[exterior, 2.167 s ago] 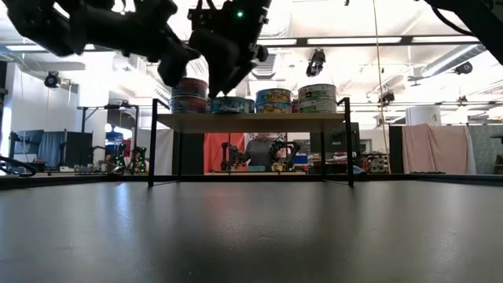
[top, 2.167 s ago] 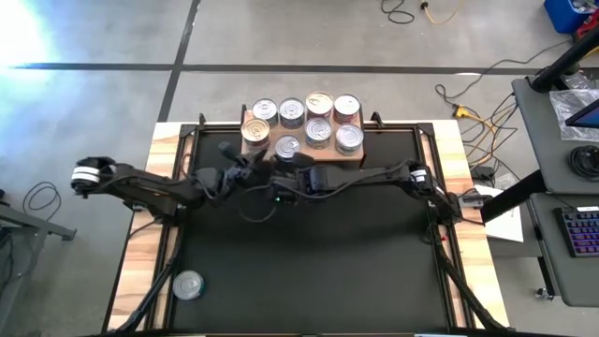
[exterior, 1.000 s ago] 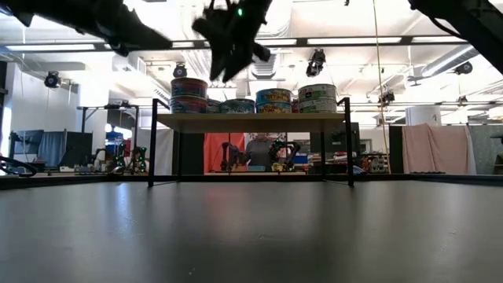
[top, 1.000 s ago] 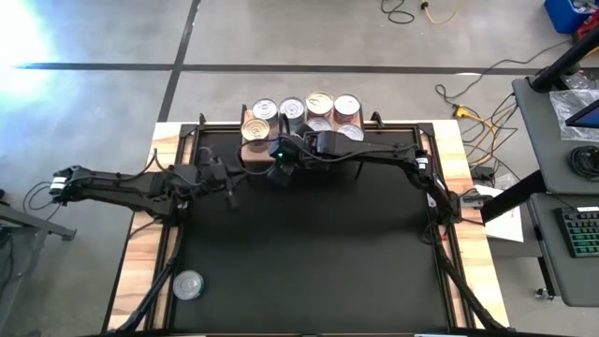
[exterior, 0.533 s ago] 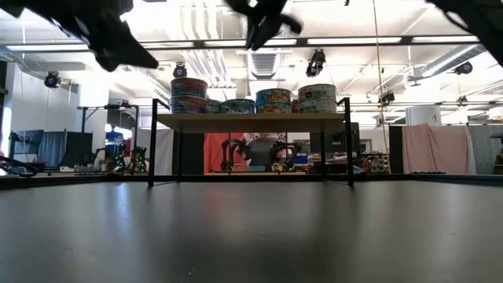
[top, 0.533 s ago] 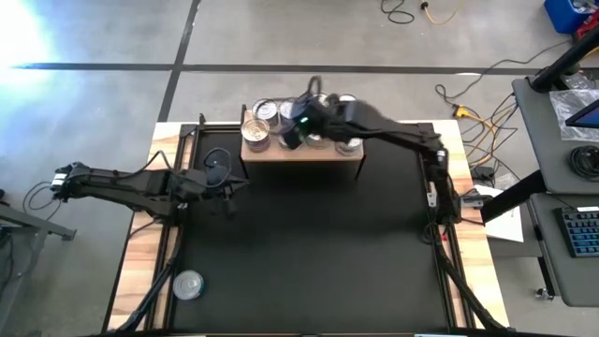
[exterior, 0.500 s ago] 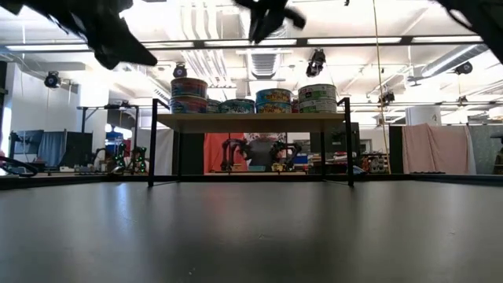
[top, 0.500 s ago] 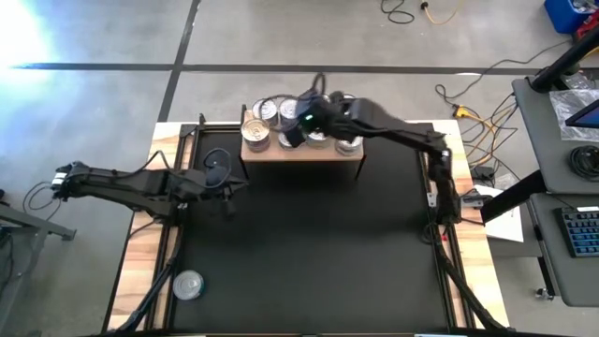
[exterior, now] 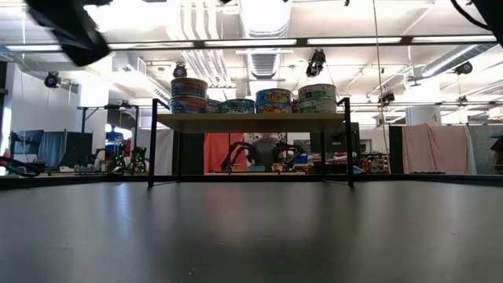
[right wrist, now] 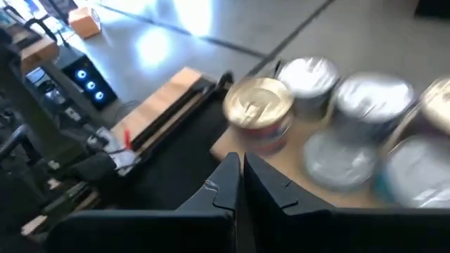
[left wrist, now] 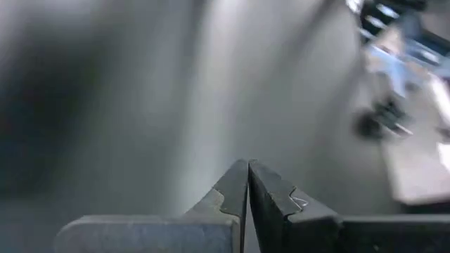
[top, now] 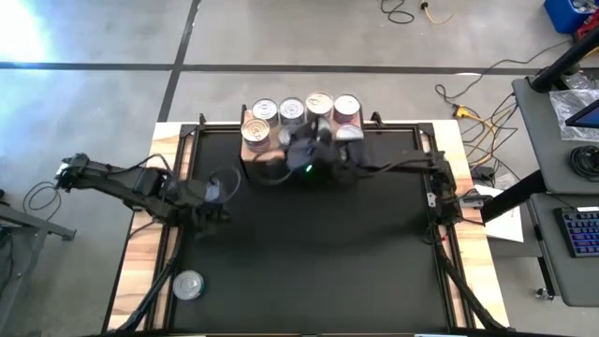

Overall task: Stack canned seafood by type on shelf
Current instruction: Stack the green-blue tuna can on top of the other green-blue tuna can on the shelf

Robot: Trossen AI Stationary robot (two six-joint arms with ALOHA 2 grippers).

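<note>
The shelf (top: 301, 155) (exterior: 251, 123), a light-wood board on black legs, stands at the mat's far edge. Several cans rest on it, among them a gold-lidded can (top: 255, 131) (right wrist: 259, 107) and silver-lidded cans (top: 291, 110) (right wrist: 371, 98). Some are stacked two high (exterior: 189, 94). One silver can (top: 188, 285) lies alone on the mat near its front left corner. My right gripper (top: 298, 150) (right wrist: 238, 167) hovers shut over the shelf's near edge, holding nothing. My left gripper (top: 213, 208) (left wrist: 247, 169) is shut and empty above the mat's left part.
A black mat (top: 309, 271) covers the table between wooden side strips (top: 140, 253). The left arm (exterior: 67, 31) crosses the low view's upper left corner. Cables lie on the floor beyond the table (top: 468, 103), and a desk with a keyboard (top: 580, 229) stands to the right.
My right gripper has drawn back from above the cans toward the shelf's near edge and risen out of the low view. My left gripper has moved toward the table's near left.
</note>
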